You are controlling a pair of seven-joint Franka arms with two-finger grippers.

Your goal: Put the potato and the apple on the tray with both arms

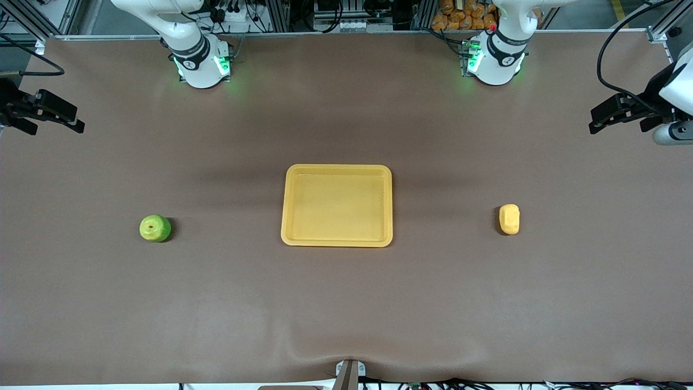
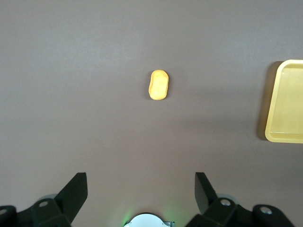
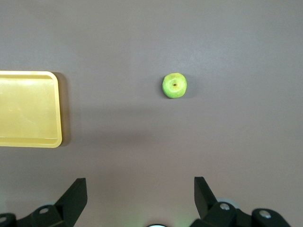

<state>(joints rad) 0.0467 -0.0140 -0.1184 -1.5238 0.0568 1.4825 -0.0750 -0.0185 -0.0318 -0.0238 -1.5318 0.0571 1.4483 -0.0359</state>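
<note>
The yellow tray (image 1: pixel 336 241) lies empty at the table's middle. The green apple (image 1: pixel 155 228) sits on the table toward the right arm's end, and the oblong yellow potato (image 1: pixel 509 219) toward the left arm's end. My right gripper (image 1: pixel 70 119) hangs high over its end of the table, open and empty. Its wrist view shows the open gripper (image 3: pixel 140 179), the apple (image 3: pixel 174 85) well ahead of it and part of the tray (image 3: pixel 54 109). My left gripper (image 1: pixel 598 120) hangs high over its own end, open and empty (image 2: pixel 141 176), with the potato (image 2: pixel 159 85) and the tray's edge (image 2: pixel 271 113) in its wrist view.
The brown table cover (image 1: pixel 346 303) has a slight wrinkle near its front edge (image 1: pixel 346 352). Both arm bases (image 1: pixel 201 67) (image 1: pixel 495 65) stand along the table's back edge. Cables and clutter lie off the table past them.
</note>
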